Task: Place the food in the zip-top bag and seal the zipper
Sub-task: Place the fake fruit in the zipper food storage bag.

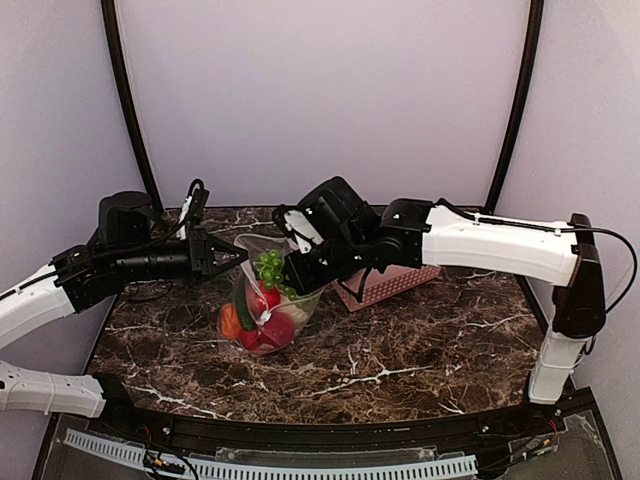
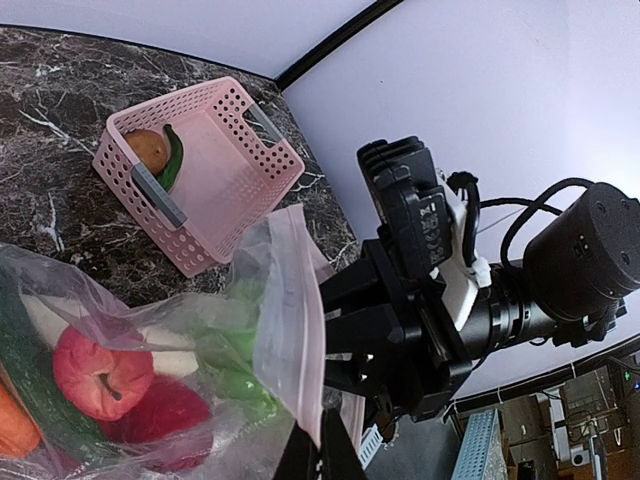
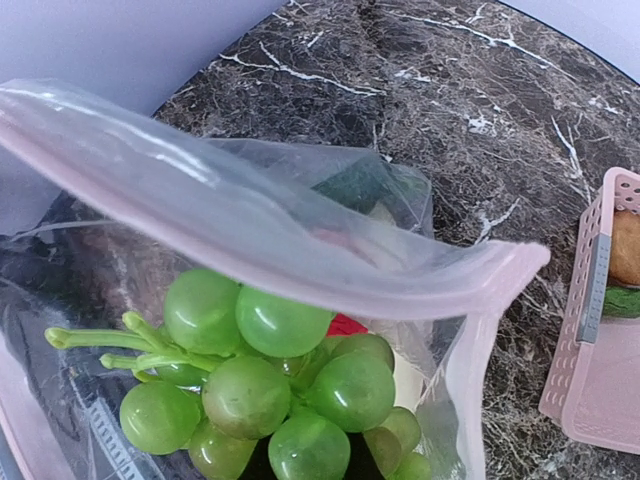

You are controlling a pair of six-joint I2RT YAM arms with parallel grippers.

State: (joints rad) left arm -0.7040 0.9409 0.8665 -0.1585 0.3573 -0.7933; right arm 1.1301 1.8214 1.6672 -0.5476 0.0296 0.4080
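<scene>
**A:** What is the surface like, and the room?

**B:** A dark brown marble table [image 1: 420, 350] with white veins. Plain pale lilac walls [image 1: 300, 100] close it in, two black poles [image 1: 125, 100] rise at the far corners, and a white slotted strip [image 1: 300, 468] runs along the near edge.

**A:** Where is the bag?

**B:** The zip-top bag [image 1: 258, 335] stands a little left of centre, its bottom seemingly on the table and its mouth held up. The left claw [image 1: 238, 256] is pressed together on the left edge. The right claw [image 1: 293, 272] holds the green grapes [image 1: 270, 268] at the bag's mouth.

**A:** What else is inside?

**B:** A red fruit [image 2: 100, 370], an orange piece [image 1: 231, 322] low on the left and a white vegetable [image 2: 170, 345], all blurred by the plastic.

**A:** And on the right?

**B:** A pink basket [image 2: 215, 215] lies just right of the bag. It holds a brownish fruit [image 2: 148, 148] and a green piece [image 2: 172, 160]. From above, the right arm covers most of it.

**A:** What can't you make out?

**B:** The right wrist view shows the pink zip strip [image 3: 300, 255] folded across the mouth, but only the tips of its own fingers. I cannot pick out a slider. The left wrist view cuts off its fingers at the bottom edge.
</scene>
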